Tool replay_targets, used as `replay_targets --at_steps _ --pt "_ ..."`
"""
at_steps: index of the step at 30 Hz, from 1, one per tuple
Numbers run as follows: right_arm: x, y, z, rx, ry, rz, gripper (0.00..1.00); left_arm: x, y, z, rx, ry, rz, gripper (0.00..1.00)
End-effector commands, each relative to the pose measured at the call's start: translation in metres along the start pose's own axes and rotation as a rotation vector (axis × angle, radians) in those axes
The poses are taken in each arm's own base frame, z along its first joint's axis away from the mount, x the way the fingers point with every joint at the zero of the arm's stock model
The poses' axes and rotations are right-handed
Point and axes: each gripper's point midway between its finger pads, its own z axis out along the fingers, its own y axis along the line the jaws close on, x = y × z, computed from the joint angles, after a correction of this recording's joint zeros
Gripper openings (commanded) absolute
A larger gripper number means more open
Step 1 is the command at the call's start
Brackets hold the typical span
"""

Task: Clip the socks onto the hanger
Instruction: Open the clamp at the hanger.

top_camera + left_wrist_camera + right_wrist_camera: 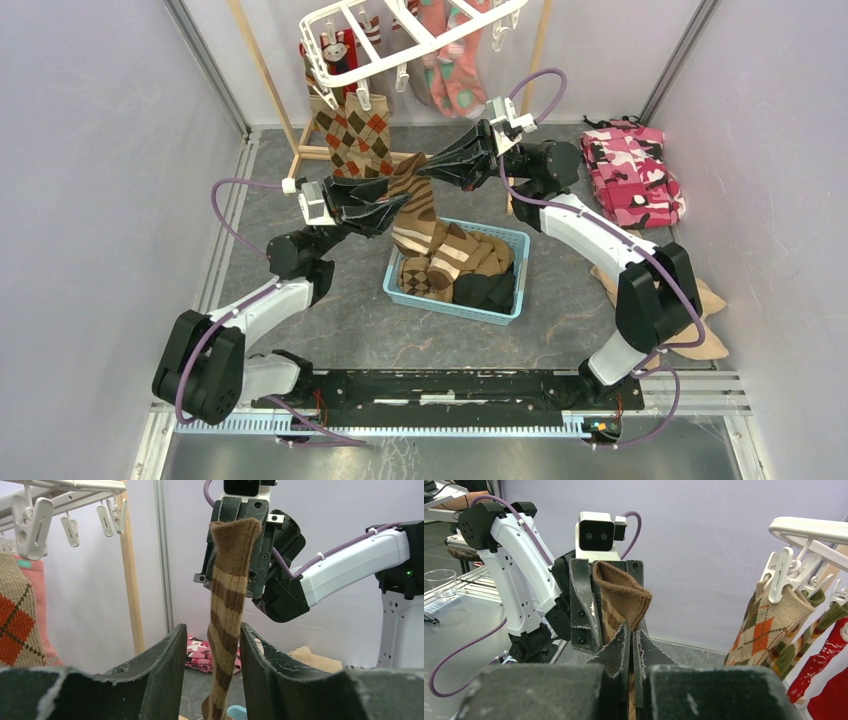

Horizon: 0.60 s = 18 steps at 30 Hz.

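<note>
Now, the right gripper [631, 635] had its jaws clamped on the striped sock [231, 575] at the cuff. The sock hung straight down between the left gripper's [212, 635] parted jaws. The hanger [75, 486] waited up-left, nearer the left arm.

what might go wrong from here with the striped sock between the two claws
1. The right claw is shut on the striped sock only near its cuff, so the sock may slip out and drop back into the basket.
2. The left claw stands open around the sock without gripping it; if it closes off-centre, it may bunch the fabric or miss.
3. The sock's lower end hangs towards the other socks in the basket and may snag one when lifted to the hanger.
</note>
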Motion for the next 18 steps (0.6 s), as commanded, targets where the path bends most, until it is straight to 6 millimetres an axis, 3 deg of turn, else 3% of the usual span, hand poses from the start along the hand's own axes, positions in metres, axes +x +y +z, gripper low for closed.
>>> replay_targets --at_steps 1,18 --pt "-0.018 0.003 0.007 -0.029 -0.031 -0.067 0.01 -0.062 -0.022 0.008 0.093 -0.214 0.117 0.50" --pt "-0.017 0.000 0.007 -0.025 -0.029 -0.063 0.01 -0.080 -0.028 0.012 0.113 -0.252 0.166 0.50"
